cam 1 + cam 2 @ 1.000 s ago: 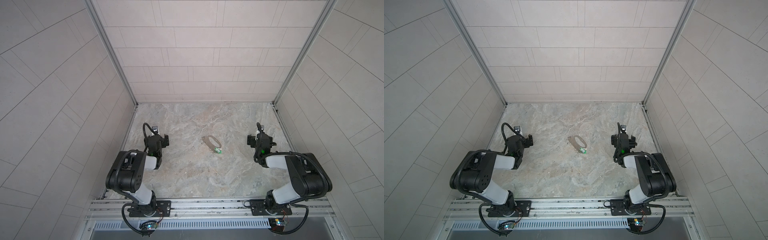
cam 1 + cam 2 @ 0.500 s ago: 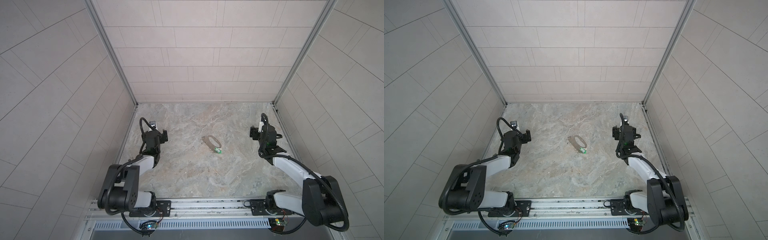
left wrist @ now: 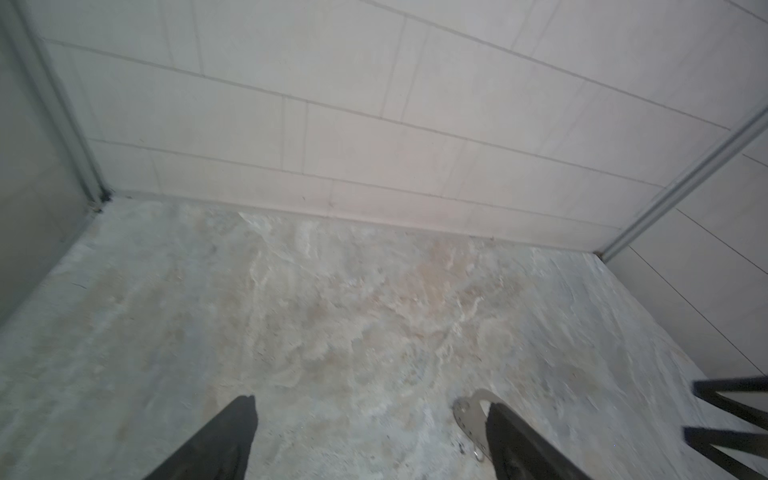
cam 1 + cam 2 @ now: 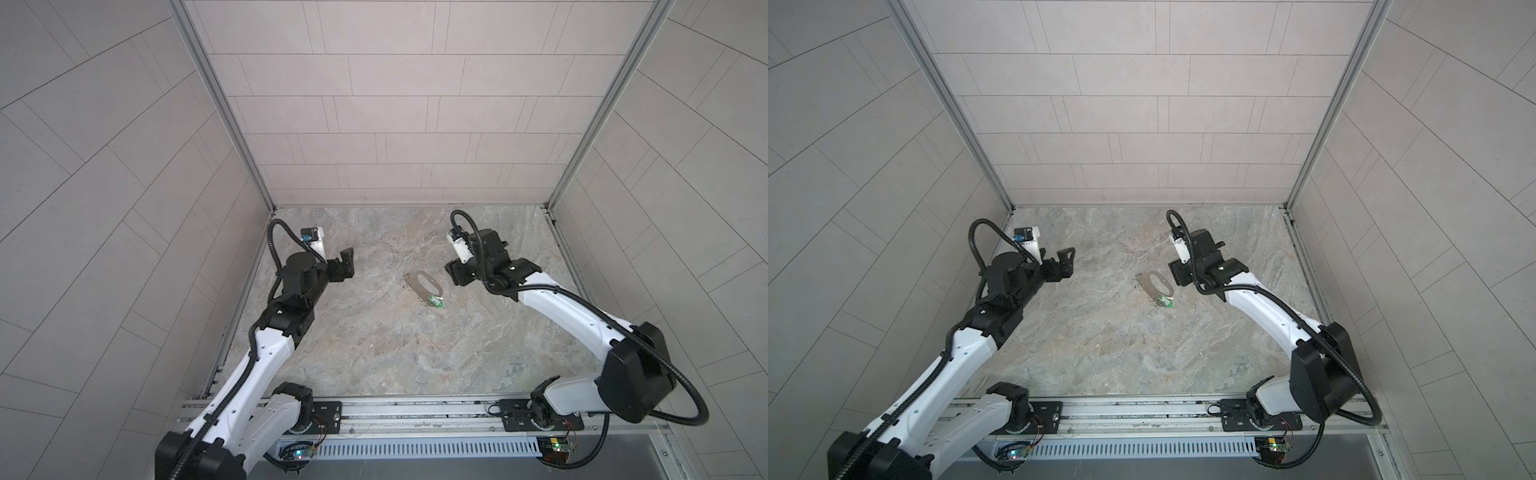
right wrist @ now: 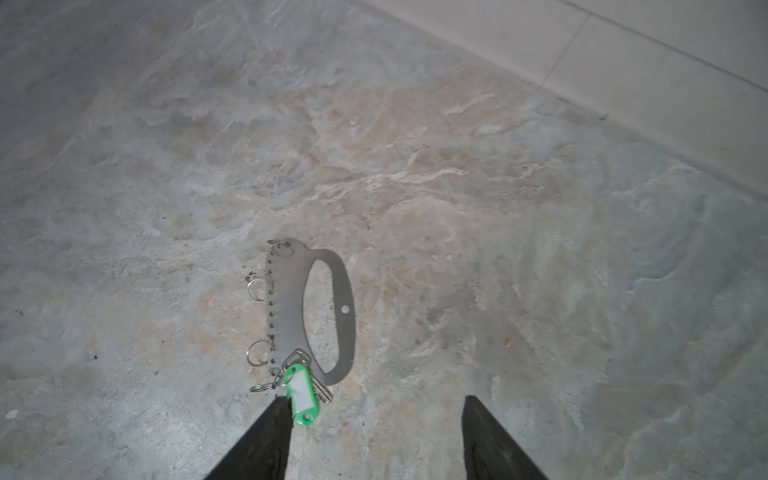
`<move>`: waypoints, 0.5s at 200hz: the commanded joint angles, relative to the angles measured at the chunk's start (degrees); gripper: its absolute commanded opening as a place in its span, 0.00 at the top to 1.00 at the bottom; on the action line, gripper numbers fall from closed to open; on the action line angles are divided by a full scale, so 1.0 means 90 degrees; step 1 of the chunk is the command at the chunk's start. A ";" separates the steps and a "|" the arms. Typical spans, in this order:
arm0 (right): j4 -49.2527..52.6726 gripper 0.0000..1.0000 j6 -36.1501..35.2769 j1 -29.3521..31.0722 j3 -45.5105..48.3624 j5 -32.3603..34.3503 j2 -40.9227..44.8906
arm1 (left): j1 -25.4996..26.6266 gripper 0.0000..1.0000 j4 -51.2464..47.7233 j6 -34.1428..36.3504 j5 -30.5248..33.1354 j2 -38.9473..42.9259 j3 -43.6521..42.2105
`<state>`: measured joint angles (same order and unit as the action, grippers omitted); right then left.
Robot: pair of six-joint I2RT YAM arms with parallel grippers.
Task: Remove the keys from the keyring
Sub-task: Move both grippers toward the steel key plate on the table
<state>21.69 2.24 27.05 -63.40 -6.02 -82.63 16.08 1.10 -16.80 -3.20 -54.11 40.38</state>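
Note:
The keyring (image 4: 417, 278) (image 4: 1147, 280), a flat grey slotted plate with small wire loops, lies flat near the middle of the marble floor. The keys (image 4: 435, 301) (image 4: 1168, 302), with a bright green tag, sit at its near end. In the right wrist view the keyring (image 5: 286, 307) lies ahead of my right gripper (image 5: 376, 400), which is open and empty, one fingertip beside the green-tagged keys (image 5: 302, 392). In both top views the right gripper (image 4: 454, 272) (image 4: 1177, 274) hovers just right of the keyring. My left gripper (image 4: 347, 264) (image 4: 1068, 262) (image 3: 370, 405) is open and empty, left of the keyring (image 3: 469, 415).
Tiled walls (image 4: 399, 124) enclose the floor at the back and both sides, with metal corner posts (image 4: 582, 124). A rail (image 4: 415, 409) carrying both arm bases runs along the front edge. Bare marble floor (image 4: 374, 353) surrounds the keyring.
Both arms have stretched out from folded poses near the front towards the middle. The right gripper now sits close to the keyring, and its jaws have narrowed somewhat.

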 commanded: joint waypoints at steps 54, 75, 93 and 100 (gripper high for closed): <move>0.1782 0.46 0.0619 0.0386 -0.0729 -0.0275 -0.1688 | 0.1190 0.11 -0.0721 -0.0167 -0.0127 -0.1212 0.0223; 0.1869 0.47 0.0672 0.0460 -0.0786 -0.0148 -0.1838 | 0.1273 0.14 -0.0759 0.0080 -0.0296 -0.1573 0.0364; 0.1829 0.47 0.0823 0.0457 -0.0759 -0.0122 -0.1881 | 0.1472 0.20 -0.0957 0.0449 -0.0357 -0.1938 0.0612; 0.1807 0.46 0.0891 0.0461 -0.0749 -0.0112 -0.1906 | 0.1560 0.23 -0.1068 0.0541 -0.0314 -0.2090 0.0717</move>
<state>36.32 7.44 31.00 -68.95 -8.25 -99.35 27.83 -6.07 -15.86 -5.26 -69.80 42.85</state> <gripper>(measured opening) 0.534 0.811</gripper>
